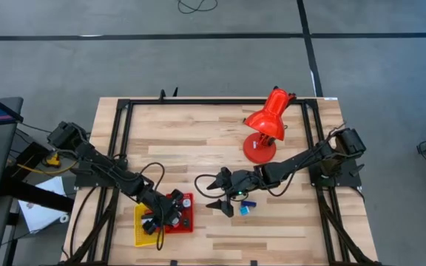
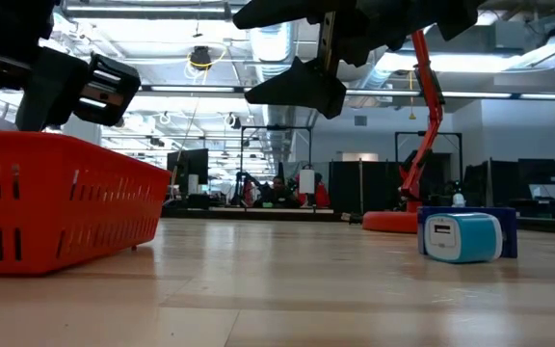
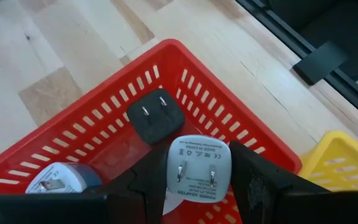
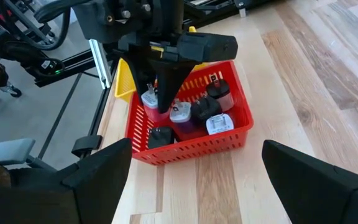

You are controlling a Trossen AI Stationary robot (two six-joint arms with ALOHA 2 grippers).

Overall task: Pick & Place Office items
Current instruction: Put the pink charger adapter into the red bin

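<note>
A red slotted tray (image 1: 185, 222) holds several small adapters: a black one (image 3: 157, 115), a white and blue one (image 3: 58, 177) and others (image 4: 213, 115). My left gripper (image 1: 170, 213) points down into this tray, shut on a white two-prong adapter (image 3: 199, 167). My right gripper (image 1: 208, 193) hovers open above the table, right of the tray, touching nothing. A light blue and white adapter (image 2: 461, 237) (image 1: 244, 208) and a dark blue block (image 2: 505, 231) rest on the table (image 1: 198, 148) below the right arm's wrist. My left gripper pinches the white adapter between its two fingers (image 3: 146, 186), one on each side wall (image 3: 174, 163), its pronged face toward the wrist camera. The fingers come from above, pointing down into the red tray (image 4: 166, 93). I cannot tell whether the adapter touches the tray's floor.
A yellow tray (image 1: 143, 230) lies against the red tray's left side. The large red desk lamp (image 1: 266, 122) stands toward the far right of the table. Black frame rails (image 1: 120, 133) run along the table's edges. Bare wood lies between the lamp and the trays.
</note>
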